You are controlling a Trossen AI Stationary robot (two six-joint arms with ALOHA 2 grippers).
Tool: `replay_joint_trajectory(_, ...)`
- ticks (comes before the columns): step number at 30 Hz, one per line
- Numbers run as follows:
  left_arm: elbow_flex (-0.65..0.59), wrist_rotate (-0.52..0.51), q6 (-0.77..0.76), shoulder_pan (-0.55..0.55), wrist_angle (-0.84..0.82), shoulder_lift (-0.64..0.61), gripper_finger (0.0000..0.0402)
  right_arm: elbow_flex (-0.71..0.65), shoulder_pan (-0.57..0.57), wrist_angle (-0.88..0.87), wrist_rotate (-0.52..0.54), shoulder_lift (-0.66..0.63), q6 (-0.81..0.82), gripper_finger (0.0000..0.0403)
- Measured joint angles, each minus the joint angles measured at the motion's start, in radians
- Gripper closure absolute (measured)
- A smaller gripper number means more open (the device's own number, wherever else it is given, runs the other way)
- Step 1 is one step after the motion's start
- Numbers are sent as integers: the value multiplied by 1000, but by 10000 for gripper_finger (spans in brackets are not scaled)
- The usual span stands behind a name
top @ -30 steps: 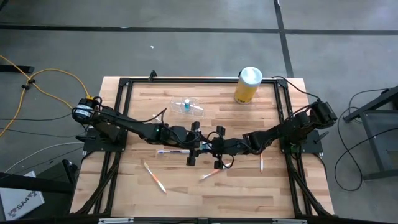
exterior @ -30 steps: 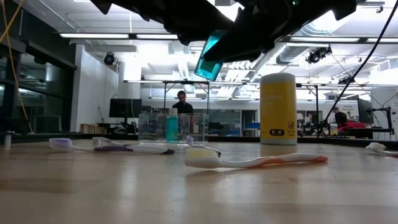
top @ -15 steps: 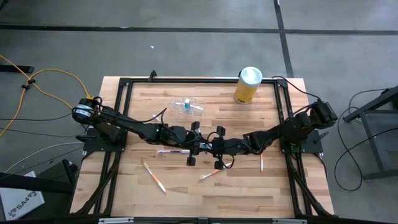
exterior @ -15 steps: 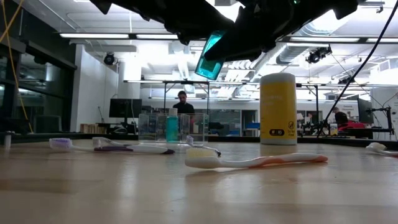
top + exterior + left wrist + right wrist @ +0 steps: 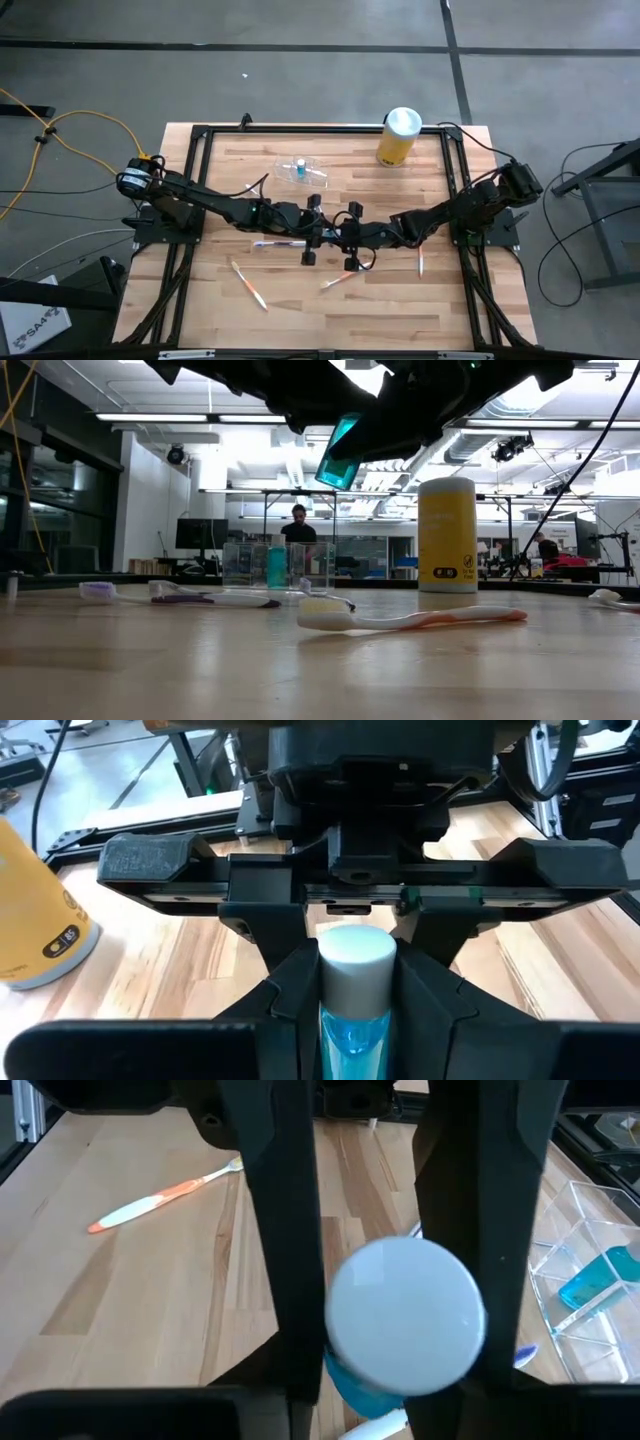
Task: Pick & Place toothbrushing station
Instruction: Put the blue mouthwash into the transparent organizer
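A small blue bottle (image 5: 352, 1038) with a white cap (image 5: 357, 955) hangs above the table's middle, between both grippers. My left gripper (image 5: 355, 1020) is shut on it. My right gripper (image 5: 368, 1180) faces it from the right, open, one finger on either side of the blue body, below the cap (image 5: 405, 1315). The bottle shows teal and tilted in the low view (image 5: 340, 450). The toothbrushing station (image 5: 300, 170), a clear plastic holder with another blue bottle in it, stands on the far part of the table (image 5: 275, 565). My left gripper pinches the bottle by its white cap end, between its two fingers. It comes nearly level from the table's left, fingers across the bottle, the cap pointing up. The bottle is lifted clear and tilted. Whether my right gripper's fingers (image 5: 290, 1230) touch the blue body, I cannot tell.
A yellow canister (image 5: 399, 137) with a white lid stands at the far right. Several toothbrushes lie on the wood: a purple one (image 5: 278, 243), orange ones (image 5: 248, 285) (image 5: 340, 280) (image 5: 421, 263). A black frame (image 5: 300, 130) runs round the table.
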Motion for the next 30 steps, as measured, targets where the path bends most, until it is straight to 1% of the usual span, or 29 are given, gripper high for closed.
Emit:
replay_joint_trajectory(4,0,-28,1,-2,-3,-1,311,2,0,-14,2,0,18,278)
replay_joint_trajectory(18,2,-27,-1,-2,-11,-2,312,4,1,-34,-5,0,21,238)
replay_joint_trajectory(22,3,-25,-2,-3,-35,-18,312,5,1,-40,-6,0,20,229)
replay_joint_trajectory(27,5,-28,-13,-3,-86,-60,312,4,1,-85,-5,-37,21,225)
replay_joint_trajectory(30,5,-28,-13,-3,-119,-72,312,3,1,-122,13,-71,19,226)
